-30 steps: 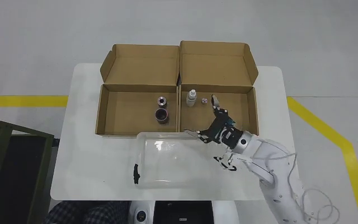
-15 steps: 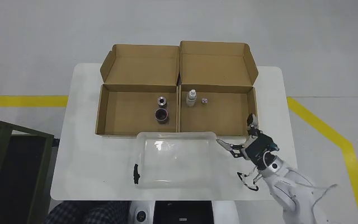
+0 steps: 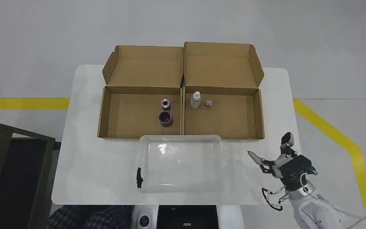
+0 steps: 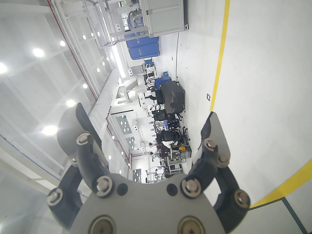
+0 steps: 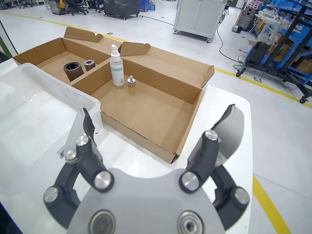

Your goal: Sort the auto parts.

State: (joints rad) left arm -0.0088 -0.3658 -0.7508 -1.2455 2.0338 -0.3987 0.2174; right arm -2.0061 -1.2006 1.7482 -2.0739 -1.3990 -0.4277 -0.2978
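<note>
Two open cardboard boxes stand side by side at the back of the table. The left box holds a dark metal sleeve and a smaller metal cylinder. In the right box stand a white spray bottle and a small capped part. My right gripper hangs open and empty over the table's front right corner, short of the right box. The right wrist view shows the bottle and the small part beyond this gripper. My left gripper is open, empty, facing the room.
A clear plastic tray sits at the table's front middle, right before the boxes. A small black part lies at the tray's left edge. Bare white table lies to the left of the boxes and tray.
My right arm has pulled back from high above the right box toward the table's front right corner, staying open and empty. The parts in the boxes have not moved.
</note>
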